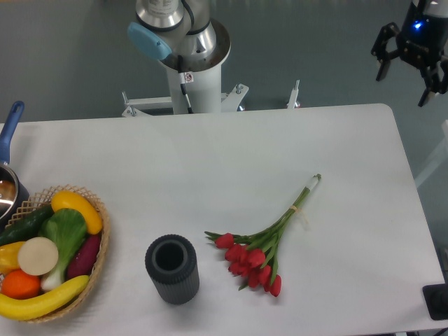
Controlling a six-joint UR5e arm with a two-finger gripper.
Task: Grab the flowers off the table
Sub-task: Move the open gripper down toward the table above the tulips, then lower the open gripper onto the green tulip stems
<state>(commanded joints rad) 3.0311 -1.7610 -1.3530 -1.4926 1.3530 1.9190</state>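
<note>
The flowers (269, 241), a small bunch of red tulips on thin green stems tied with a pale band, lie flat on the white table (231, 147) right of centre, heads toward the front, stem ends pointing to the back right. My gripper (404, 82) hangs at the top right, beyond the table's far right corner and well above and away from the flowers. Its black fingers are spread apart with nothing between them.
A dark ribbed cylindrical cup (172, 269) stands upright left of the tulip heads. A wicker basket (99, 262) of vegetables and fruit sits at the front left, with a blue-handled pot (8, 178) behind it. The arm's base (189, 56) rises at the back edge.
</note>
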